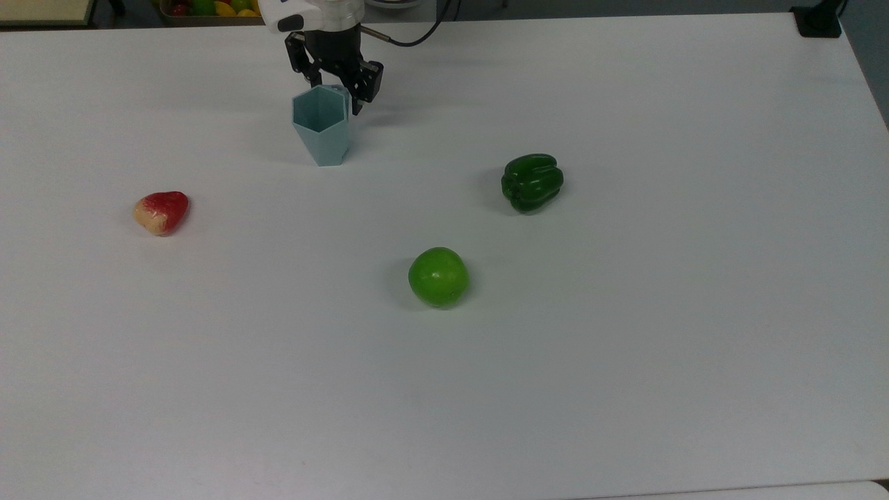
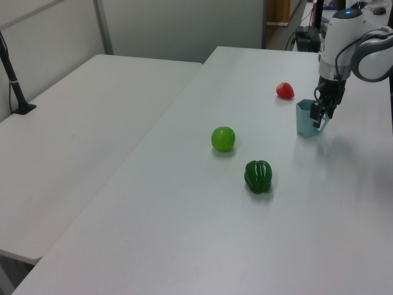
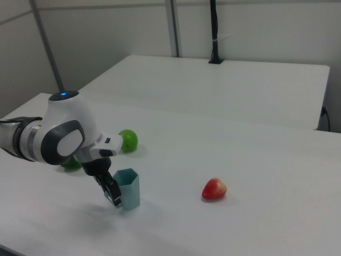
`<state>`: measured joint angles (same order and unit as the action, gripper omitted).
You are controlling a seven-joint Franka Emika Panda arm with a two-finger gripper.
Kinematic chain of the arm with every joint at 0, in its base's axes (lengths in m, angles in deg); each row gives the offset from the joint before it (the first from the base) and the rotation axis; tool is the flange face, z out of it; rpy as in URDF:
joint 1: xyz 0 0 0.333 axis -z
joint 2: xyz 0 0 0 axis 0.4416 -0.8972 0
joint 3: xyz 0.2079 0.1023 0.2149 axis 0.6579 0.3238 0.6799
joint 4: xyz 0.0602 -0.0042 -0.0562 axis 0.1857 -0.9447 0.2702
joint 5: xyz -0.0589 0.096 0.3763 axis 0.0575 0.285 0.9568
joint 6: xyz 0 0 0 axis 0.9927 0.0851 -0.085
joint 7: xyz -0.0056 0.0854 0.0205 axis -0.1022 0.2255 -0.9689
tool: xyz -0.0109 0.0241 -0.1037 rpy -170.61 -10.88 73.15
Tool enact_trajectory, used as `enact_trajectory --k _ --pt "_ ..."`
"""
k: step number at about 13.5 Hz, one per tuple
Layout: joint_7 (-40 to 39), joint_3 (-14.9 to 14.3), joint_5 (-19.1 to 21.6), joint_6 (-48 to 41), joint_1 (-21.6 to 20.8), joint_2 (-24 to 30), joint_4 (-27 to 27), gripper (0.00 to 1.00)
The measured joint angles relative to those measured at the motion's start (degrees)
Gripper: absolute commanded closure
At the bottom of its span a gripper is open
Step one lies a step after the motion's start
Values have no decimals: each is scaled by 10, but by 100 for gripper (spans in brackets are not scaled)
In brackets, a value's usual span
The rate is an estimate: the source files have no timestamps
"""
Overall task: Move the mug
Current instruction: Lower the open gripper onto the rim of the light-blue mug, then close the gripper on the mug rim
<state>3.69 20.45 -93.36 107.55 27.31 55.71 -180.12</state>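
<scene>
White tables in a grey-walled room

A second white table (image 2: 92,123) is set beside the main table (image 1: 625,347) — a dark post (image 3: 214,32) is clamped at its far edge. Grey panelled walls (image 3: 256,32) are seen behind — a bin of coloured items (image 1: 208,8) lies past the table's top edge.

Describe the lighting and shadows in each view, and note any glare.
Top view: even, diffuse light, with faint soft shadows to the top view's left of the mug, green apple and pepper; no glare. Left view: a mild sheen on the table. Right view: a blurred grey shadow under the hand.
</scene>
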Motion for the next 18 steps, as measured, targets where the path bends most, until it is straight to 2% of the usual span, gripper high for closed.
enact_trajectory --k 3,5,9,14,18 --pt "0 0 0 1 0 -4 0 59" --pt "0 0 0 1 0 -5 0 62" --pt "0 0 0 2 0 -5 0 79" --pt "0 0 0 6 0 -4 1 86" --pt "1 0 0 9 0 -1 19 86"
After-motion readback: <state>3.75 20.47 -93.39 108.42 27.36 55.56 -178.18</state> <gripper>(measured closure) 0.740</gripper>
